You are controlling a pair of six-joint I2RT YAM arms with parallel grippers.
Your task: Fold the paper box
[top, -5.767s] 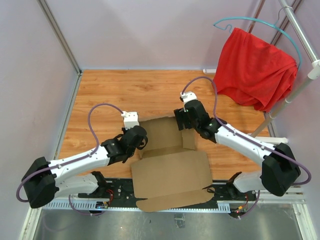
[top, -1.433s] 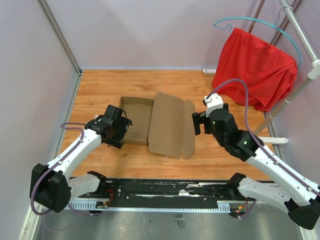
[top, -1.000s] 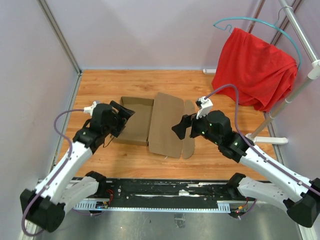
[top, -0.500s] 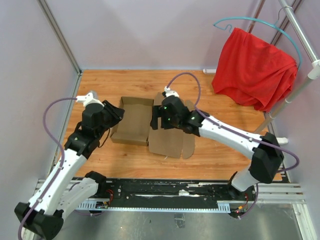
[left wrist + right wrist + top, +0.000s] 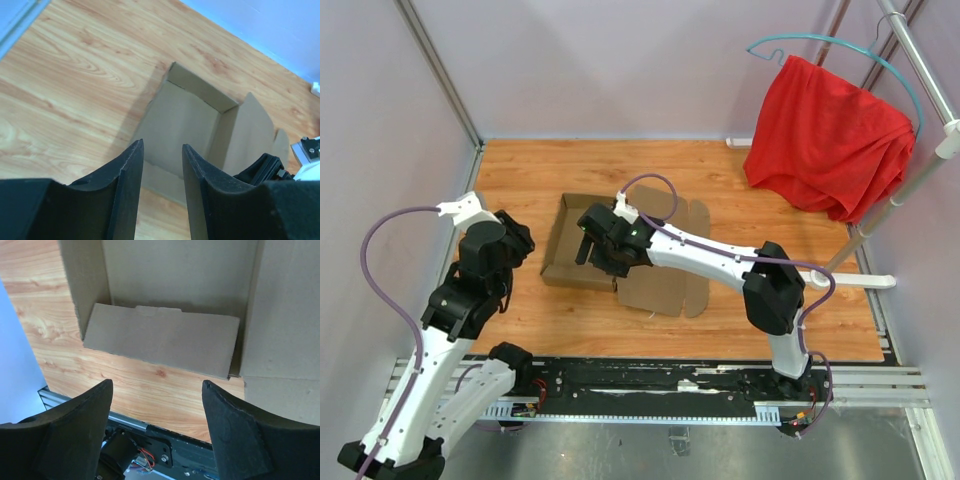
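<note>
The paper box [image 5: 575,225] is plain brown cardboard lying on the wooden table. Its shallow tray is on the left with walls standing, and its lid panel [image 5: 665,285] lies flat to the right. My right gripper [image 5: 592,250] is open and empty, hovering over the tray's near side. In the right wrist view [image 5: 156,385] it looks down on the near flap [image 5: 160,340], which stands up as the tray's near wall. My left gripper [image 5: 513,240] is open and empty, raised left of the box and not touching it. In the left wrist view [image 5: 162,147] the tray [image 5: 185,125] lies ahead.
A red cloth [image 5: 830,135] hangs on a teal hanger from a rack [image 5: 920,60] at the back right. Lilac walls close in the table on the left and at the back. The black base rail [image 5: 670,385] runs along the near edge.
My right arm has stretched left across the lid until its gripper is over the tray. My left arm has drawn back and left, away from the tray's left wall.
</note>
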